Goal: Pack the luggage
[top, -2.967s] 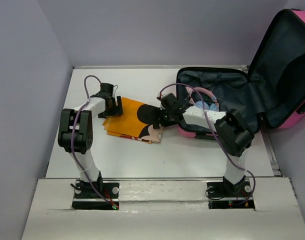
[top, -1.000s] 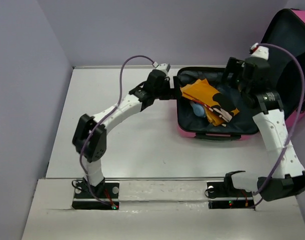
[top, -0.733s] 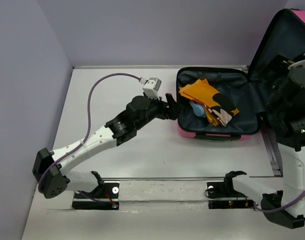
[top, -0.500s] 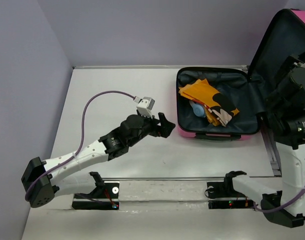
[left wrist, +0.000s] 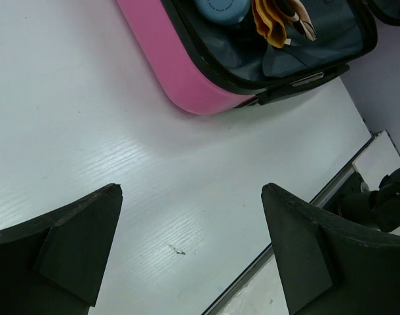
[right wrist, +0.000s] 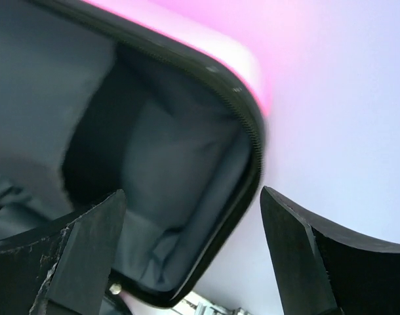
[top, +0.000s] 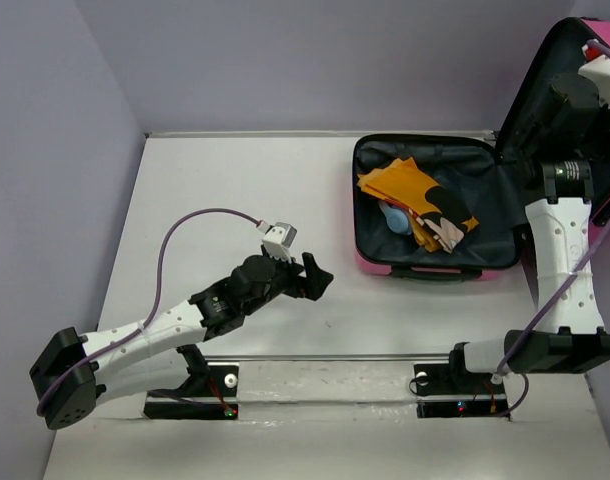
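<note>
The hot-pink luggage [top: 440, 268] lies open at the back right of the table. Its lid [top: 585, 150] stands up against the right wall and shows dark lining. An orange folded item [top: 405, 190] and a light blue item [top: 393, 216] lie in the base. My left gripper [top: 316, 277] is open and empty over the bare table, left of the luggage's near corner [left wrist: 187, 85]. My right gripper [top: 568, 100] is raised high and open. It is empty and faces the lid's inner lining [right wrist: 154, 151] and zipper rim [right wrist: 249, 131].
A metal rail [top: 385, 357] runs along the near table edge and shows in the left wrist view [left wrist: 305, 203]. Lavender walls [top: 285, 60] close in the back and both sides. The right wall is close behind the lid [right wrist: 331, 98].
The orange folded item went from the table into the luggage. Since then my left arm has drawn back toward the near left. My right arm has risen to the lid.
</note>
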You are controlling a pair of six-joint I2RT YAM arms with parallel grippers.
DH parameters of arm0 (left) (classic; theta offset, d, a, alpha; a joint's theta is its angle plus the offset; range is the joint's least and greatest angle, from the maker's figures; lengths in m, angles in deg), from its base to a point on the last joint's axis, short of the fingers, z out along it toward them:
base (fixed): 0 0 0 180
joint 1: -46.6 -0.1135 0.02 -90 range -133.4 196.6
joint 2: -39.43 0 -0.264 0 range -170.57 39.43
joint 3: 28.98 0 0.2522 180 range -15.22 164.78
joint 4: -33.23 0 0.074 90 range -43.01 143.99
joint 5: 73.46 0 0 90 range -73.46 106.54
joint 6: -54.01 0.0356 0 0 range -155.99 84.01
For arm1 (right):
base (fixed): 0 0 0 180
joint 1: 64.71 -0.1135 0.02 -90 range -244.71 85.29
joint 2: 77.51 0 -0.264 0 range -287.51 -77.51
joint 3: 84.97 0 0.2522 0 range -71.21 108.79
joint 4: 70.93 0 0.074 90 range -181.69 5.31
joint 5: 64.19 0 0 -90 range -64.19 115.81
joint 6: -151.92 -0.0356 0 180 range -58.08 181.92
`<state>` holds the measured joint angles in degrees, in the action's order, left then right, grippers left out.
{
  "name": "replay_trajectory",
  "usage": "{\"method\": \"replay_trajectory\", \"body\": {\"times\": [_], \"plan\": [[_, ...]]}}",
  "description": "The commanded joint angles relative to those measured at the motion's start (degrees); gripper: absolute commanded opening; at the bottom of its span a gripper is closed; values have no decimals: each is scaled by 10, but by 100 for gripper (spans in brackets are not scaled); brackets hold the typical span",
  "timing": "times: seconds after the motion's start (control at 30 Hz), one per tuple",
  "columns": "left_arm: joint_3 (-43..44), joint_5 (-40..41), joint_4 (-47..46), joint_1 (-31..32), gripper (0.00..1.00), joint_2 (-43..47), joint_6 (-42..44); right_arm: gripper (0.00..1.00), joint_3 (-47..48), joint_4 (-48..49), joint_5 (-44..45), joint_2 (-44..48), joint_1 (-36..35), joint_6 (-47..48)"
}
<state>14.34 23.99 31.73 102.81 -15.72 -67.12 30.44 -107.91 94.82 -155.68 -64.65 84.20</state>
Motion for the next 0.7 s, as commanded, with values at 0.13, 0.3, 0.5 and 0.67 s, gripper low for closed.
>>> {"method": "replay_trajectory", "body": {"times": [0.13,0.3,0.5,0.67], "plan": [[-7,-6,-57,3,99,22,13,86,-73,79,11,42,73,11],[-1,-6,-64,3,99,13,24,80,-116,86,-11,95,81,-5],[6,-10,-76,3,99,-8,24,74,-118,110,-39,53,118,-19],[0,0,-76,3,99,-10,22,46,-83,117,-46,0,124,-30]]}}
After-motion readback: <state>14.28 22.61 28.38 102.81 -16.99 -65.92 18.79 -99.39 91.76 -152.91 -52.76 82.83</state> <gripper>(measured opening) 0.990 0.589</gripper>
